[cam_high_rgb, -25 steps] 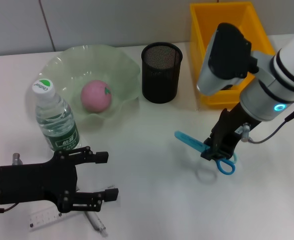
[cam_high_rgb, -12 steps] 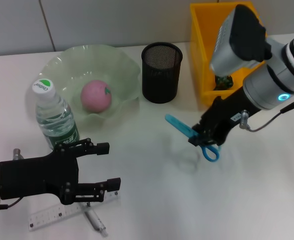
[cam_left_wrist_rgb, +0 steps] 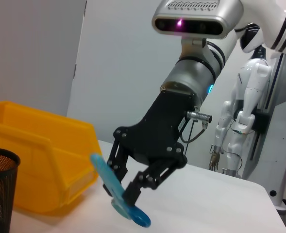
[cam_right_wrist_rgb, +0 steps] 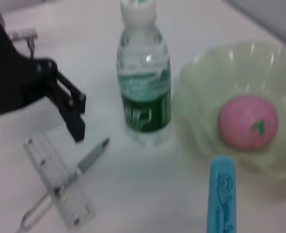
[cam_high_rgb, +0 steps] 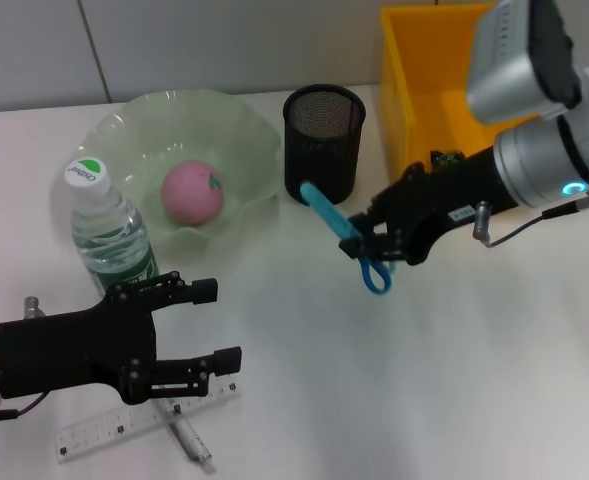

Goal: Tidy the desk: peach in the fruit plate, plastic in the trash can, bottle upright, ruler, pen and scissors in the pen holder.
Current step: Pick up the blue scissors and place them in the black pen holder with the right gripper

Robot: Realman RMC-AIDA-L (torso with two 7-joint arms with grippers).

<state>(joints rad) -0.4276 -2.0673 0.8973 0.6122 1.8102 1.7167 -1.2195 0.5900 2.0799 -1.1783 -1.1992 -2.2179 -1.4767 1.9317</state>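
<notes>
The right gripper (cam_high_rgb: 374, 243) pinches the blue scissors (cam_high_rgb: 342, 232) near the pivot, holding them in the air beside the mesh pen holder (cam_high_rgb: 323, 143). They look light, stiff and slick, so a mid-body grip suits. The left gripper (cam_high_rgb: 199, 326) hangs spread above the ruler (cam_high_rgb: 104, 431).

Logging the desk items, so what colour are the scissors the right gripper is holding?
Light blue, sheath and handle alike; the scissors show best in the head view, clamped in the right gripper.

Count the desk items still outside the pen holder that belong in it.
3. The scissors hang in the right gripper near the pen holder; the ruler and pen lie crossed on the desk under the open left gripper.
</notes>
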